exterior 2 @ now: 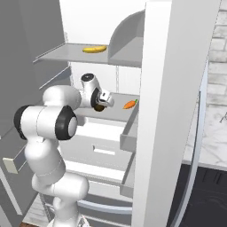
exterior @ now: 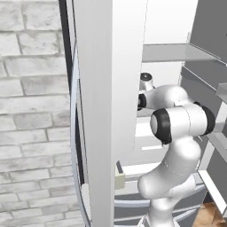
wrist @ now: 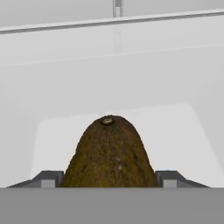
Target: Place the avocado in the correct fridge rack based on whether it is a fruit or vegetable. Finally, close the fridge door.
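My left base camera sits behind my arm [exterior: 177,146] on its left and looks forward past the edge of a tall white fridge panel [exterior: 108,88], close enough that the panel and a brick wall [exterior: 31,111] take most of the picture. My right base camera looks from behind on the other side, forward and slightly down into the open fridge, at middling range. Both share my arm and the pale-grey shelves [exterior 2: 84,55] of the fridge interior. My hand camera looks along my gripper [wrist: 109,179], very near, straight at the avocado [wrist: 109,153] with the white fridge interior behind it.
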